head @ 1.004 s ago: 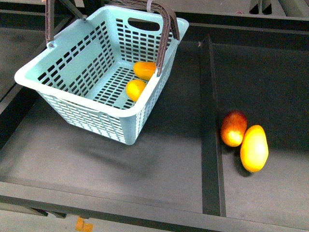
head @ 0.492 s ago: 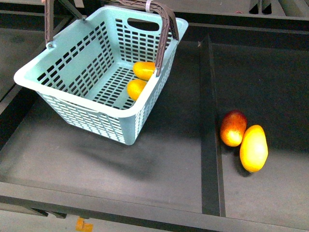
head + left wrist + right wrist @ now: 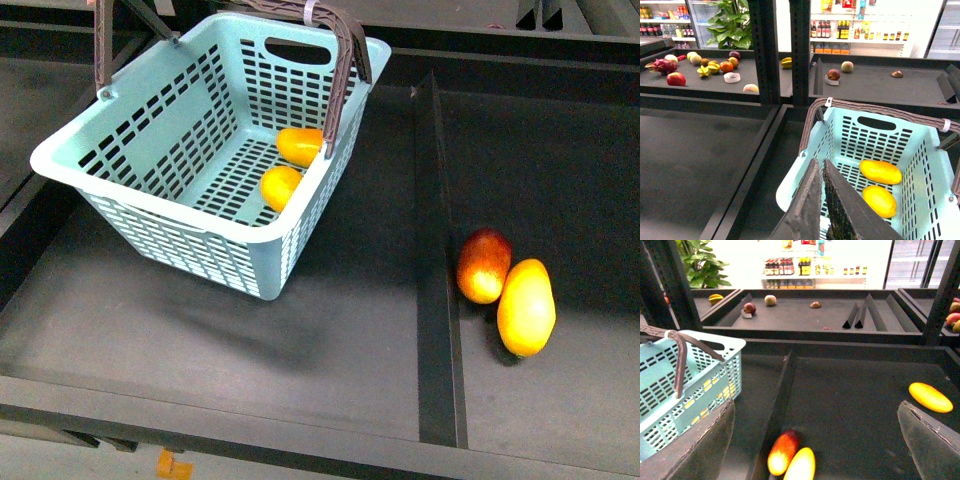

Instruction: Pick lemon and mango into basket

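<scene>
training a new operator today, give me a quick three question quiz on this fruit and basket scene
1. True or false: the basket holds two yellow-orange fruits.
2. Multiple choice: the red-blushed mango lies (a) inside the basket, (b) touching a yellow mango right of the divider, (c) alone on the left shelf.
3. Fill in: in the wrist views, the left hand is ____ and the right hand is ____.

Key: 1 true; 2 b; 3 shut, open.
</scene>
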Controlling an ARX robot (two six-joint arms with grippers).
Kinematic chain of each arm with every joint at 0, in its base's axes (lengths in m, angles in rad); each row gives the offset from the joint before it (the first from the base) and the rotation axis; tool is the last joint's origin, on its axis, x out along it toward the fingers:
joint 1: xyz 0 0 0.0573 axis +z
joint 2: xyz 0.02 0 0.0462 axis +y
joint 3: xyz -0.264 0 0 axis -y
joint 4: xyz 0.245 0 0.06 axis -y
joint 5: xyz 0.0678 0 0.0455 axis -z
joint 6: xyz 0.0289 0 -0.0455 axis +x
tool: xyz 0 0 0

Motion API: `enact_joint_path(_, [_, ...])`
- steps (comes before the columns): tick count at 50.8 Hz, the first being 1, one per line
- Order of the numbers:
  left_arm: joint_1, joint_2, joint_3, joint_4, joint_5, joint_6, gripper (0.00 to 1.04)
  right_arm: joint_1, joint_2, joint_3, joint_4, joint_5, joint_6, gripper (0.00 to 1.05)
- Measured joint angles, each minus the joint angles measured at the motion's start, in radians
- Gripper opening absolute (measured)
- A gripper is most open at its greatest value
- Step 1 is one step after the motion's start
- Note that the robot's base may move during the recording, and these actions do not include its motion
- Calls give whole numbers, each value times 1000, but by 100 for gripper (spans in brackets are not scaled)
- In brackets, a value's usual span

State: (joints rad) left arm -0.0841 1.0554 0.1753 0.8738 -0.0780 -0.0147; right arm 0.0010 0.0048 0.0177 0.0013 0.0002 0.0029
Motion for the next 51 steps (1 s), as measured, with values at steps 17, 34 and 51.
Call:
enact_joint_path(17, [81,-210,-132,-71,77,3,3,0,0,0,0,0,0,96])
enact_joint_path(34, [81,-446,-159,-280,78,3,3,0,0,0,0,0,0,96])
enact_joint_path(51, [81,-680,-160,-500,78,3,3,0,0,0,0,0,0,96])
